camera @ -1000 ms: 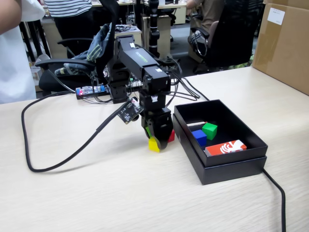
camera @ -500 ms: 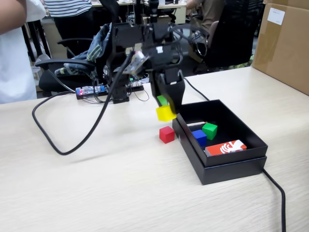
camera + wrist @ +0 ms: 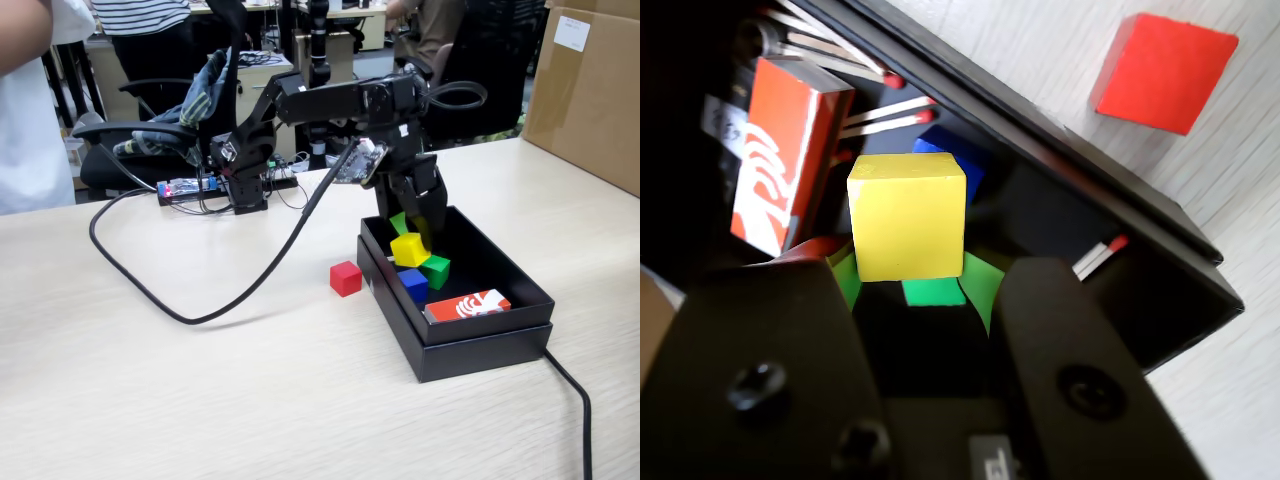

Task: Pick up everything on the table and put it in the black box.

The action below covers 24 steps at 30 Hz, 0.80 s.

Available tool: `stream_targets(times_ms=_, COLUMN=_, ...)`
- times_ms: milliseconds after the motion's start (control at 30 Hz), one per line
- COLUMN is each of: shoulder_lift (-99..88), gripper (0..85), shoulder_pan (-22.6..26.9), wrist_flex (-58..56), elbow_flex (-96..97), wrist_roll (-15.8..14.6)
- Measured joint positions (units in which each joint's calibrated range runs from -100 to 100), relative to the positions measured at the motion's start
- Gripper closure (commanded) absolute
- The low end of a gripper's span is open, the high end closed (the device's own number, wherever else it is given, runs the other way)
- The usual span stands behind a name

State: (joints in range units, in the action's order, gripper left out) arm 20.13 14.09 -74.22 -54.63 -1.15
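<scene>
Four small solid cubes show: your black gripper is clamped on the yellow cube, green pads on both its sides in the wrist view, held above the inside of the shallow matte black box, over its far-left part in the fixed view. It looks clear of the box floor, though the angle makes that hard to confirm.

Green cube and blue cube already sit in the box, touching or nearly so, just below and right of the yellow one in the fixed view. In the wrist view the blue cube peeks out behind the yellow one and a green patch shows beneath it.

Red cube is on the light beige wood-grain table, just beside the box's left wall, outside it; the wrist view has it top right.

Orange-red and white matchbox lies in the near part of the box; in the wrist view several red-tipped matchsticks lie next to it.

Black cable loops across the table left of the arm. Brown cardboard carton stands far right.
</scene>
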Motion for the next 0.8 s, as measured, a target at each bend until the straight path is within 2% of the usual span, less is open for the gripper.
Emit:
stream_targets(times_ms=100, shoulder_lift=0.65, gripper=76.2, shoulder_pan=0.15, wrist_flex=0.00, elbow_flex=0.73, wrist_roll=-0.34)
stream_targets(times_ms=133, shoulder_lift=0.65, gripper=67.7, shoulder_pan=0.20, wrist_flex=0.00, elbow_flex=0.91, wrist_roll=-0.39)
stream_targets(times_ms=167, shoulder_lift=0.65, gripper=63.4, shoulder_pan=0.20, wrist_flex=0.00, elbow_flex=0.91, wrist_roll=-0.54)
stream_targets(times_ms=367, shoulder_lift=0.65, gripper=48.4, shoulder_pan=0.34, wrist_flex=-0.39, elbow_flex=2.01, wrist_roll=-0.54)
stream_targets(times_ms=500, shoulder_lift=-1.04, gripper=47.2, shoulder_pan=0.34, wrist_flex=-0.93, elbow_flex=3.19, wrist_roll=-0.54)
stream_targets(times_ms=800, shoulder_lift=-30.55, gripper=47.2, shoulder_pan=-2.69, wrist_flex=-2.09, elbow_flex=10.95, wrist_roll=-0.34)
